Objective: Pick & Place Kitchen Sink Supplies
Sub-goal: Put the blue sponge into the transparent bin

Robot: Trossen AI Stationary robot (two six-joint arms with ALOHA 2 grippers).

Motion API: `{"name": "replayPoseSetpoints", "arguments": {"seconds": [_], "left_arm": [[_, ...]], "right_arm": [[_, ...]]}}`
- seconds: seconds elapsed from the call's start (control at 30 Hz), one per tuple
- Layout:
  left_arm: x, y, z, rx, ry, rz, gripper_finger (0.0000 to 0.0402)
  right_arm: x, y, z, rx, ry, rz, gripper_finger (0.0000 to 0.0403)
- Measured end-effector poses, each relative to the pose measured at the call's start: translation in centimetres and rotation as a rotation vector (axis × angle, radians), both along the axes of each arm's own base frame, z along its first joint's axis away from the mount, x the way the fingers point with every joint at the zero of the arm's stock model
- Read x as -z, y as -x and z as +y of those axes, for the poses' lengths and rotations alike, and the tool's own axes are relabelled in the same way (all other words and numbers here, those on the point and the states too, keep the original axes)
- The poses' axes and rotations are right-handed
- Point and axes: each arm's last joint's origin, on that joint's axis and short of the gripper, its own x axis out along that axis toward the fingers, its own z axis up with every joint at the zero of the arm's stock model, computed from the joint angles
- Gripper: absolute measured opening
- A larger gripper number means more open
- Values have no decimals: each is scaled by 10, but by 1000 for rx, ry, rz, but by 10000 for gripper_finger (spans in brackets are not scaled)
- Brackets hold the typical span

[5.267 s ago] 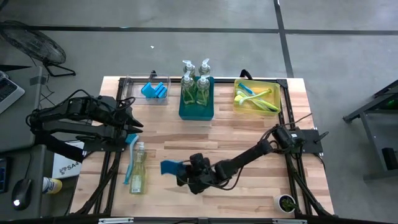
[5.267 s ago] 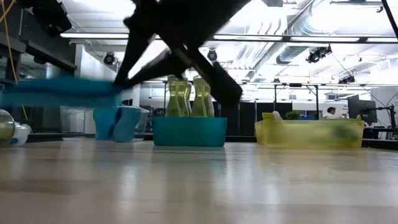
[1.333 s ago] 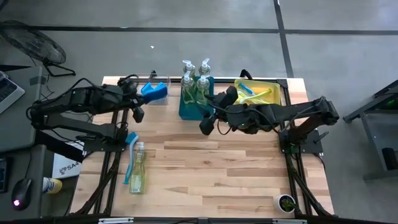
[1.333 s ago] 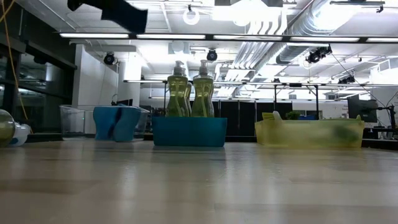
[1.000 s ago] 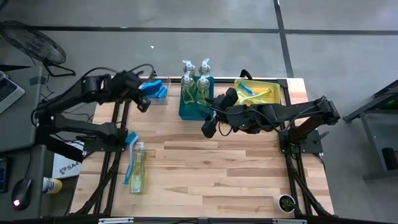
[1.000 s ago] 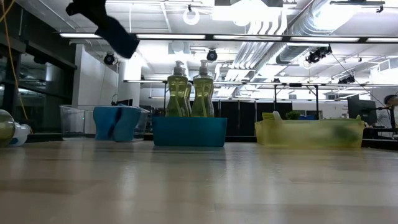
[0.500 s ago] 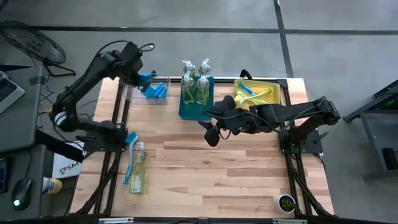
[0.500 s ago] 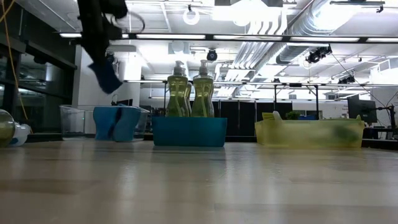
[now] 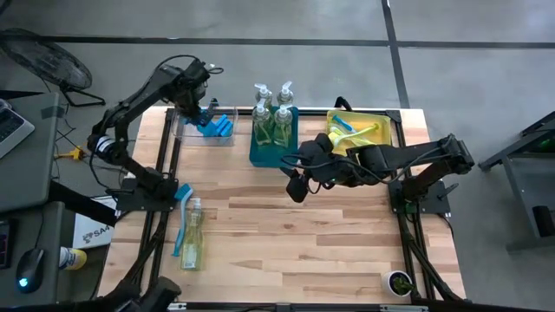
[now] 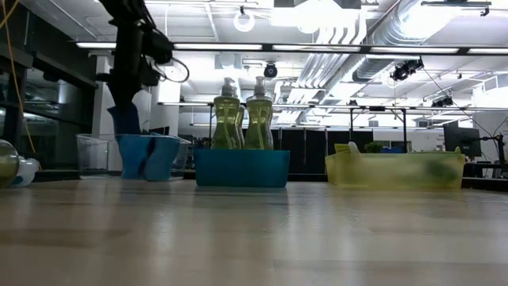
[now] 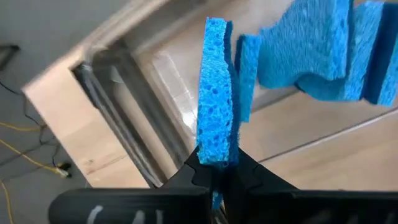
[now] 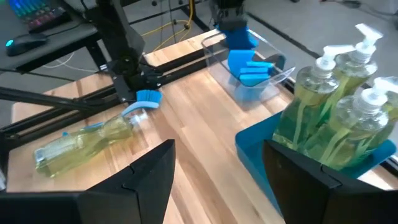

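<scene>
High view: left tool (image 9: 200,112), gripping sponge (image 11: 216,99), has lowered over clear bin (image 9: 184,130).

You have five soap bottles (image 9: 276,123): four in the teal bin, one lying on the table; one blue brush (image 9: 181,214) beside it; several brushes (image 9: 355,136) in yellow; sponges (image 9: 217,126) uncountable.

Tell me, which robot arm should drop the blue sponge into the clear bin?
The left. Its gripper is shut on the blue sponge, right over the clear bin beside the other sponges. The right gripper hangs open and empty near the teal bin.
</scene>
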Motion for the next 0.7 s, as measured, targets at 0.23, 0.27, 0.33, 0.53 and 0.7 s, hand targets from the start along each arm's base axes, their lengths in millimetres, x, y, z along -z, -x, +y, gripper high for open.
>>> {"name": "replayPoseSetpoints", "arguments": {"seconds": [0.23,0.27,0.33,0.53,0.7], "left_arm": [[23,-12,10,23,110,38,2],[25,-13,12,30,118,39,2],[28,-16,13,38,127,42,2],[32,-21,19,44,103,11,2],[33,-22,21,44,93,2,2]], "right_arm": [[0,1,-2,42,33,0,232],[0,1,-2,41,34,0,232],[0,1,-2,42,34,1,230],[2,2,-2,43,38,24,229],[3,3,-2,44,40,39,229]]}}
